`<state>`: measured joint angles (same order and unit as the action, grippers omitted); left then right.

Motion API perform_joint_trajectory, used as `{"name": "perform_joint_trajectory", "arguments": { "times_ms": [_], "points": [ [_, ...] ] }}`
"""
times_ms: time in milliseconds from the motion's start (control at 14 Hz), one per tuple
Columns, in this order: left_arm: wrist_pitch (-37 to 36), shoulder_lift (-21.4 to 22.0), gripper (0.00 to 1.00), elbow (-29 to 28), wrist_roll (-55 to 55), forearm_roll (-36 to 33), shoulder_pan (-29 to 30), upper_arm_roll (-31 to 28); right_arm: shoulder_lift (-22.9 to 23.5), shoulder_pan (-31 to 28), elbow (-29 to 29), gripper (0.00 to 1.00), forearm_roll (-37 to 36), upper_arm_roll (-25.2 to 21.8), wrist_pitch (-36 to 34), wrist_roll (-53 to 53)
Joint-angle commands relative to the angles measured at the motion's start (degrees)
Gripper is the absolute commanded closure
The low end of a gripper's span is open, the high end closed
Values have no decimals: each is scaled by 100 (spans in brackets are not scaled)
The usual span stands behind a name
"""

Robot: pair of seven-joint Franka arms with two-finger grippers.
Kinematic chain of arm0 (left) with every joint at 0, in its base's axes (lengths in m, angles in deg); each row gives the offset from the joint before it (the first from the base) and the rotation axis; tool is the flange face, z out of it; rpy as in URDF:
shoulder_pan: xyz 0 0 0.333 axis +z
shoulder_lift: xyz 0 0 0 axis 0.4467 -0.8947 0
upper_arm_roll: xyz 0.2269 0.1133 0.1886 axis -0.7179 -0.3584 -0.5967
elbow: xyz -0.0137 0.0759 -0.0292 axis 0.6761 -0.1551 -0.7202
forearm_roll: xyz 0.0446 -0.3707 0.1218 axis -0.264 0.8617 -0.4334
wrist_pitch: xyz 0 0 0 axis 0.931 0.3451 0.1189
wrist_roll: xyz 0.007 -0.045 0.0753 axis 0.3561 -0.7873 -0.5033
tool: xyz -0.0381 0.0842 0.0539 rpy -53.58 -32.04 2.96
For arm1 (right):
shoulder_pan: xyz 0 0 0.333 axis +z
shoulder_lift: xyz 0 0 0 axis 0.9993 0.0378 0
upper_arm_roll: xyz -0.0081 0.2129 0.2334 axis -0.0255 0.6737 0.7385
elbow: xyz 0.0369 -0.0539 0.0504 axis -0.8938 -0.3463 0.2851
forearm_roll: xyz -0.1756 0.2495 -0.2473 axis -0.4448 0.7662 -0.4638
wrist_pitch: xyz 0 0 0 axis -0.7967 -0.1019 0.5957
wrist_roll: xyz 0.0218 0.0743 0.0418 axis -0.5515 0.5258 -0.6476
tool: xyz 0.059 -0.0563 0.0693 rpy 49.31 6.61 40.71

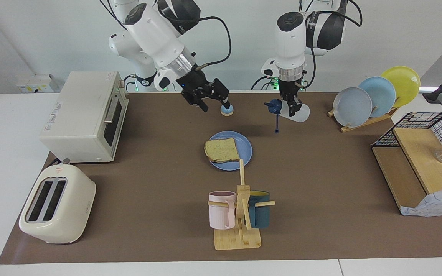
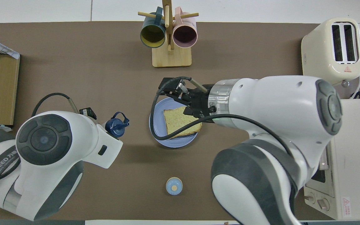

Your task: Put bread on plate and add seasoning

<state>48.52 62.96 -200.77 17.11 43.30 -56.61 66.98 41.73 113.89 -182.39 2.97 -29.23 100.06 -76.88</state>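
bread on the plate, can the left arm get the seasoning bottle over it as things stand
Probably yes. The left gripper holds the seasoning bottle in the air beside the plate; the open right gripper is raised away from the bread.

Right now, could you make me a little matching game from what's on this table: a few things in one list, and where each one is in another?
Things:
1. bread
2. seasoning bottle
3. pink mug
4. bell

Places:
A. hanging on the wooden mug rack
B. standing on the table mat, nearer to the robots than the plate
C. lying on the light-blue plate
D. held in the air by the left gripper

Pairs: 1-C, 2-D, 3-A, 4-B
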Motion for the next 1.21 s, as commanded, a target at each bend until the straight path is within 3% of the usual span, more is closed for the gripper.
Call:
{"name": "perform_joint_trajectory", "arguments": {
  "times_ms": [0, 142, 356, 499, 570, 712, 855, 1140],
  "points": [
    [-623, -755, 100, 783, 520, -567, -191, 187, -40, -608, 730, 0, -1077, 53, -1420, 605],
    [-1141, -1247, 100, 1284, 749, -953, -611, 187, 136, -759, 1294, 0, -1807, 53, -2120, 946],
    [-1774, -2012, 100, 1901, 1022, -1490, -1165, 187, 303, -1179, 1454, 0, -2364, 96, -2410, 1630],
    [-2187, -2372, 100, 2094, 1163, -1797, -1517, 179, 775, -1488, 2110, 0, -2749, 123, -2850, 2395],
    [-2563, -2870, 100, 2513, 1181, -1964, -1719, 170, 969, -1533, 2445, 0, -2864, 123, -3017, 2529],
    [-3180, -3602, 100, 3331, 1207, -2132, -1940, 152, 762, -1699, 2152, 0, -2760, 123, -3019, 2539],
    [-3453, -3640, 100, 3440, 1207, -2255, -2071, 143, 314, -1980, 1414, 0, -2751, 123, -2966, 2897],
    [-3656, -3666, 100, 3440, 1207, -2431, -2160, 143, -169, -2192, 710, 0, -2751, 149, -2993, 2935]
  ]
}}
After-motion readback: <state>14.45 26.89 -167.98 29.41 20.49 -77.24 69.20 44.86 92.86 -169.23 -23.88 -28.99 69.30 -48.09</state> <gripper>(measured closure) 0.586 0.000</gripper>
